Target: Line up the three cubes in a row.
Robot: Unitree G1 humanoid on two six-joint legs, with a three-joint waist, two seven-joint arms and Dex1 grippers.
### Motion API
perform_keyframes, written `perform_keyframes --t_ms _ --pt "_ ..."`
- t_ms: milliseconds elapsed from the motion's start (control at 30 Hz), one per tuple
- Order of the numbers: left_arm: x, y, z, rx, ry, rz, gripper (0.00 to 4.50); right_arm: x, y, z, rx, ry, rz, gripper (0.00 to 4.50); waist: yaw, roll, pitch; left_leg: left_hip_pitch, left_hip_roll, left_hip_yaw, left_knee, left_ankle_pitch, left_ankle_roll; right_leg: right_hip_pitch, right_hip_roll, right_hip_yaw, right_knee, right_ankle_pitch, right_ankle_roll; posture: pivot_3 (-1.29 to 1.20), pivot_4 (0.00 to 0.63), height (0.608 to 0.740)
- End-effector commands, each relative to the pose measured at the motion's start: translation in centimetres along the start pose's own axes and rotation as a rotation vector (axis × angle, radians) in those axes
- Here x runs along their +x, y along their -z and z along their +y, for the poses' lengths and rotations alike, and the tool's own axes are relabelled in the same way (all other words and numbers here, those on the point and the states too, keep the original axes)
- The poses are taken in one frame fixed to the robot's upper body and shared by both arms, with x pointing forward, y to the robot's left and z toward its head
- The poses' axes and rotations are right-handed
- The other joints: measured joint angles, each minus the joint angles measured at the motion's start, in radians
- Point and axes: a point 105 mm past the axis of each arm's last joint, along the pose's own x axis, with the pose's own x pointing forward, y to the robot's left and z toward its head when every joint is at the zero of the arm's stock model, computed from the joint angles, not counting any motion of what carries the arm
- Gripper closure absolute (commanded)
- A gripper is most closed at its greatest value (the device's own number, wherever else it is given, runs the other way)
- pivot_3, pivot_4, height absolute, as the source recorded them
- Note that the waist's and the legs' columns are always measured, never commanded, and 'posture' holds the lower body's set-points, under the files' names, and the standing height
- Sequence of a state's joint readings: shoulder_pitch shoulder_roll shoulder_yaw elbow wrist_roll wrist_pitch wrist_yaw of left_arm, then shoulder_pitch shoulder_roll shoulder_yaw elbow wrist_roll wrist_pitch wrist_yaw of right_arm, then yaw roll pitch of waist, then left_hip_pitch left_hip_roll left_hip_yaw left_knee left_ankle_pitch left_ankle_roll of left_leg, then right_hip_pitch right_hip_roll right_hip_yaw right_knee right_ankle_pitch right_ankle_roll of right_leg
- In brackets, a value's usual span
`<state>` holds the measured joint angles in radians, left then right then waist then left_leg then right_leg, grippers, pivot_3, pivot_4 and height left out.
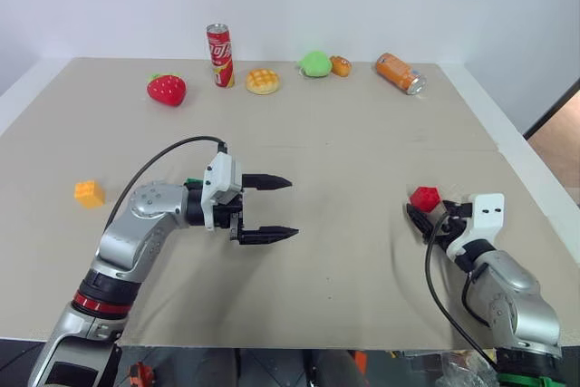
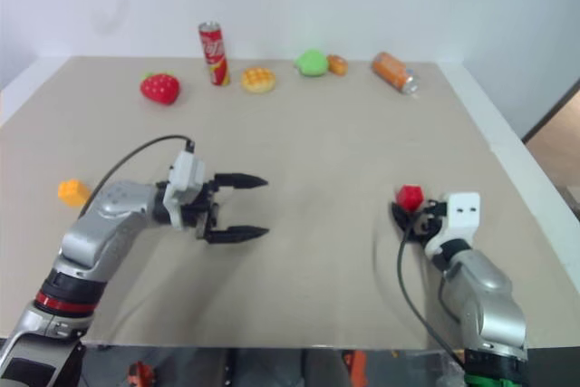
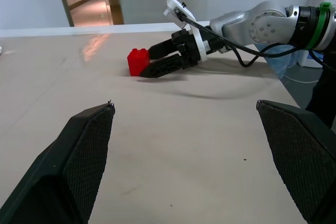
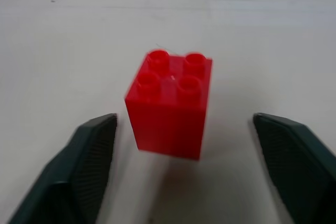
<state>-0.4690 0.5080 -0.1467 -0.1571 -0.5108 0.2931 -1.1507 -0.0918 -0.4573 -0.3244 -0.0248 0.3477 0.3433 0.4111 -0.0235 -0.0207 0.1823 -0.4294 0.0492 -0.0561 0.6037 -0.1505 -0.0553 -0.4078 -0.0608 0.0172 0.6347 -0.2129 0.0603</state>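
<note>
The red cube (image 4: 169,103) sits studs-up on the table at the right, between the fingers of my right gripper (image 4: 184,118). That gripper is open, with a gap on each side of the cube. The left wrist view shows the same red cube (image 3: 137,61) at the right gripper's fingertips (image 3: 157,69). The orange-yellow cube (image 1: 89,193) lies far to the left, apart from both grippers. My left gripper (image 1: 292,208) hovers open and empty over the middle of the table, pointing right. A green sliver (image 1: 192,181) shows behind my left wrist; I cannot tell whether it is the green cube.
Along the back stand a toy strawberry (image 1: 167,89), an upright red can (image 1: 219,55), a bun (image 1: 262,81), a round green fruit (image 1: 314,63), a small orange toy (image 1: 340,65) and an orange can (image 1: 400,72) lying on its side. The table's right edge (image 1: 544,197) runs close to the right arm.
</note>
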Motion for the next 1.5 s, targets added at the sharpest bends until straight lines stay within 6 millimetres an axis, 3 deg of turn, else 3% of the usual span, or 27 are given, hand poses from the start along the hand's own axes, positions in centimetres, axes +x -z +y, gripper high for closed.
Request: perform_keyframes --t_ms 33,200,333,467,600,767,1033,1233,1500 --pt "-0.5 -1.2 0.1 0.037 -0.036 -0.023 0.0 0.2 -0.8 0.3 -0.019 -0.019 -0.039 1.66 0.0 0.0 0.0 0.0 0.0 0.0 0.0 0.0 0.0 0.0 0.0 0.0 0.0 0.0 0.0 0.0 0.15 0.74" --pt "-1.6 -1.0 0.3 0.03 -0.074 -0.022 0.0 0.7 -0.7 0.4 -0.015 -0.029 -0.038 3.25 0.0 0.0 0.0 0.0 0.0 0.0 0.0 0.0 0.0 0.0 0.0 0.0 0.0 0.0 0.0 0.0 0.15 0.74" --pt "-3.1 -1.0 0.9 0.033 -0.121 -0.031 0.0 1.4 -0.8 0.9 -0.012 -0.06 -0.028 3.28 -0.001 0.0 0.0 0.0 0.0 0.0 0.0 0.0 0.0 0.0 0.0 0.0 0.0 0.0 -0.001 0.0 0.15 0.74" --pt "-4.9 -1.2 1.1 0.064 -0.158 -0.031 0.0 2.7 -1.9 2.9 -0.011 -0.191 -0.038 3.28 -0.007 0.0 0.0 0.001 0.001 0.0 0.0 0.0 0.0 0.0 0.002 0.0 0.0 0.001 -0.002 0.0 0.15 0.74" --pt "-6.5 -1.6 0.9 0.053 -0.179 -0.027 0.0 3.2 -4.3 7.5 -0.014 -0.526 -0.066 3.28 -0.01 0.001 0.001 0.002 0.003 0.0 0.0 0.0 0.0 -0.001 0.003 0.001 0.001 0.002 -0.002 0.0 0.15 0.74" --pt "-8.3 -1.3 0.1 0.041 -0.189 0.025 0.0 3.2 -4.8 12.0 -0.159 -0.916 0.032 3.28 -0.011 0.001 0.001 0.002 0.003 0.001 -0.001 0.0 0.0 -0.001 0.003 0.001 0.001 0.001 -0.003 0.0 0.15 0.74" --pt "-10.2 -2.6 -1.1 0.03 -0.299 0.045 0.0 4.7 -3.4 10.9 -0.302 -1.082 0.155 3.28 -0.004 0.0 0.002 0.001 0.003 0.001 -0.001 0.0 0.0 -0.002 0.003 0.0 0.001 0.0 -0.003 0.0 0.15 0.74" --pt "-11.4 -2.8 -2.6 0.014 -0.344 0.086 0.0 4.7 -3.0 13.1 -0.334 -1.209 0.127 3.28 -0.006 0.0 0.002 0.001 0.004 0.001 -0.003 0.0 0.0 -0.003 0.004 0.0 0.001 0.0 -0.003 0.0 0.15 0.74" --pt "-11.7 -3.2 -2.9 0.002 -0.365 0.095 0.0 4.4 -2.4 14.7 -0.349 -1.272 0.097 3.28 -0.008 0.0 0.002 0.002 0.005 0.001 -0.002 0.0 -0.001 -0.002 0.004 0.0 0.002 0.001 -0.004 0.0 0.15 0.74"
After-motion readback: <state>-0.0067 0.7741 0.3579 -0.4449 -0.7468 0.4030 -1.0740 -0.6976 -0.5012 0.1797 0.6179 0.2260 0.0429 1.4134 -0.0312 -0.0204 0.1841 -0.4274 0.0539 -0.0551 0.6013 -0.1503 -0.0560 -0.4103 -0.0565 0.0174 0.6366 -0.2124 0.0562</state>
